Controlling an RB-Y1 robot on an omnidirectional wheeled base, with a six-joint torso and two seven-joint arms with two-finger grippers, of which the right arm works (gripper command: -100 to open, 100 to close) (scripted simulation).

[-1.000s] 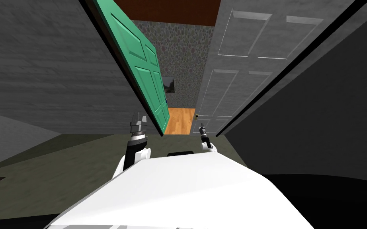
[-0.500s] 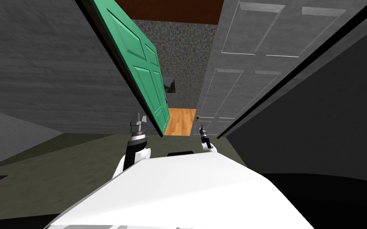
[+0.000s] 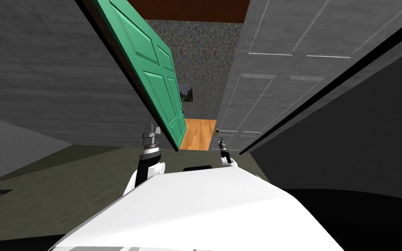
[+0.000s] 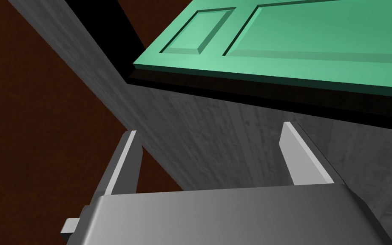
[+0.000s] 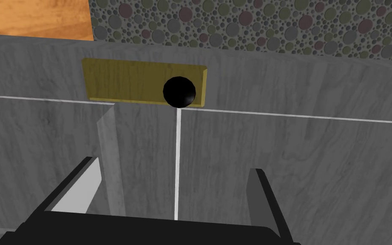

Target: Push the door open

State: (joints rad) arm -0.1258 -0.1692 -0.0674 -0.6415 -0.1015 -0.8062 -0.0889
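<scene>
Grey panelled door point(image 3: 278, 87) stands on the R, ajar, w/ orange wood floor point(image 3: 198, 133) showing past its edge. Green door point(image 3: 152, 74) is angled open on the L. R gripper point(image 5: 169, 191) faces the grey door just below its brass plate point(image 5: 123, 81) & black knob point(image 5: 179, 91), fingers wide apart, empty; poss. touching the door, hard to tell. L gripper point(image 4: 211, 161) is near the green door's edge, also spread, nothing held.
</scene>
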